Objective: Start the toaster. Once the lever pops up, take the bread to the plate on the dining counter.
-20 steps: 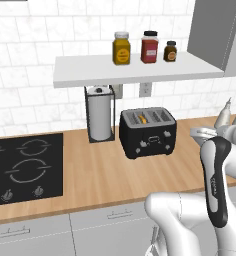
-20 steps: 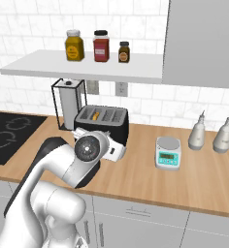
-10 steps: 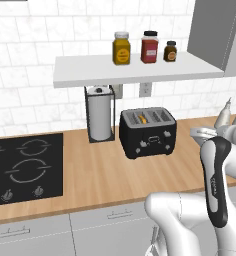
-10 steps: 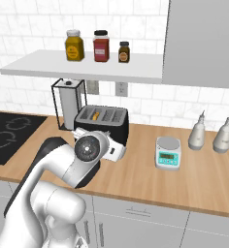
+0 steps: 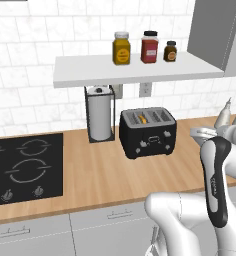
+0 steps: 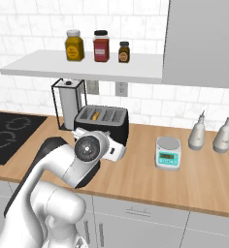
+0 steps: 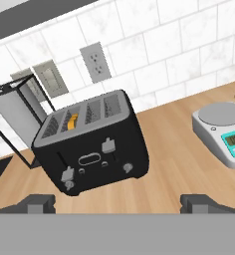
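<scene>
Scanning from the left along the bench (image 5: 105, 175), a black hob (image 5: 20, 167) lies flush in the wood, then a paper towel stand (image 5: 99, 114) rises against the tiles, and just beside it sits the toaster (image 5: 148, 132), its back near the wall. In the hand view the toaster (image 7: 92, 144) appears tilted because the camera is rolled; on the bench it stands level. Something orange-yellow shows in its second slot from the left, probably the bread (image 7: 72, 121), mostly sunk below the top. The front face carries two grey slider tabs: one near the middle, the lever (image 7: 108, 145), and a second lower down towards the left corner, with small round buttons between. Further right stand a kitchen scale (image 7: 224, 132) and two bottles (image 6: 211, 133).

The gripper (image 7: 117, 203) hovers short of the toaster, touching nothing; its two dark fingertips (image 7: 37, 203) stand wide apart at the bottom of the hand view, with nothing between them.

The toaster looks rigid and fairly heavy, with a smooth black shell that could slide on the wood if pushed sideways, so the press ought to go straight down on the lever's top edge. The tab is small and a fingertip could slip off. The bread should be light, dry and brittle once toasted; a gentle pinch across its flat faces at the exposed top edge seems safest.
</scene>
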